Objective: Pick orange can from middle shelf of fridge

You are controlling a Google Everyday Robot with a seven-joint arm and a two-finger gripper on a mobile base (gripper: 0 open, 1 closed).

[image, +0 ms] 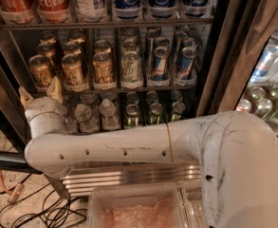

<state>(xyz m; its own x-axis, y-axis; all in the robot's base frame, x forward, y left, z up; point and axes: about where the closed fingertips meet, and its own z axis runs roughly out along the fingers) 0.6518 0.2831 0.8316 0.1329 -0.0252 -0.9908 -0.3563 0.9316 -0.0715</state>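
Gripper held open below the golden cans, the grasp not yet made.
The gripper (40, 93) is seen at the lower left of the fridge (129, 174), its jaws spread and empty, just under the middle shelf (143, 89). It is best raised and sent straight in, so that the nearest orange can (40, 71) is straddled without its neighbours being knocked. That can is stood upright at the rack's front left: golden-orange, with dark script and a silver top, and like cans are ranked beside it.
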